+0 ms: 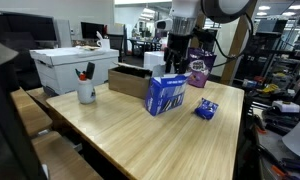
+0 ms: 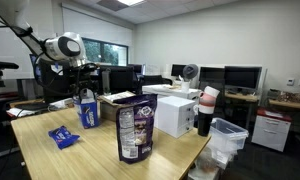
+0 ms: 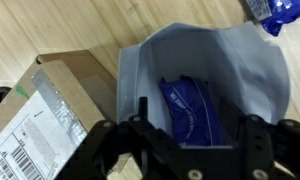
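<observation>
Hovering directly over the mouth of an open blue box, the hand has its fingers spread wide with nothing gripped between them (the wrist view shows this most plainly). The box stands upright near the middle of the desk. In the wrist view, a blue snack packet lies inside the box, down against its pale lining and below the gap between the fingers. In an exterior view, a small blue packet lies flat on the desk to the right of the box, near it but apart. A cardboard box sits just left of the blue box and a little farther back. A white mug holding pens stands farther left. A purple snack bag stands upright beyond the blue box, to its right.
</observation>
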Controlling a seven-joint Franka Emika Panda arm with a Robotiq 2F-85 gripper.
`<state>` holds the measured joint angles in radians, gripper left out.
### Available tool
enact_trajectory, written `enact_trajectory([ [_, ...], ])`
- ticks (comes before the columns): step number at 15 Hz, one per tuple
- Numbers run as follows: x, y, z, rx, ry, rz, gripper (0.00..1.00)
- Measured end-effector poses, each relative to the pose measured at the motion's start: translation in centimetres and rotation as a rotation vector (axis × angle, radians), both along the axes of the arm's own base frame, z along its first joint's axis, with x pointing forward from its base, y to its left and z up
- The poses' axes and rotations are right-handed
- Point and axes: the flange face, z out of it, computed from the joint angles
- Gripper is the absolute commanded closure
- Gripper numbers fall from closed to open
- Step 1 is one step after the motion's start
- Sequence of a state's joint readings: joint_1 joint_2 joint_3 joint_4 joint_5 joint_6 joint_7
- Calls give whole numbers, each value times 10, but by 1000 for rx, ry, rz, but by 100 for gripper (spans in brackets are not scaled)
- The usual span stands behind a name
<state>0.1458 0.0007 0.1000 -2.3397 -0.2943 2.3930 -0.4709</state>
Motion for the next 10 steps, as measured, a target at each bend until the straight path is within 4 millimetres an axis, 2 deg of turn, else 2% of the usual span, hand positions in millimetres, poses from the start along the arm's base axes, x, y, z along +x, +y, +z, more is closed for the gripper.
enact_trajectory([
  [2,-4,0,0,-17,-31,4,0],
  [10,-15,7,-4,-124,-127,-30,0],
])
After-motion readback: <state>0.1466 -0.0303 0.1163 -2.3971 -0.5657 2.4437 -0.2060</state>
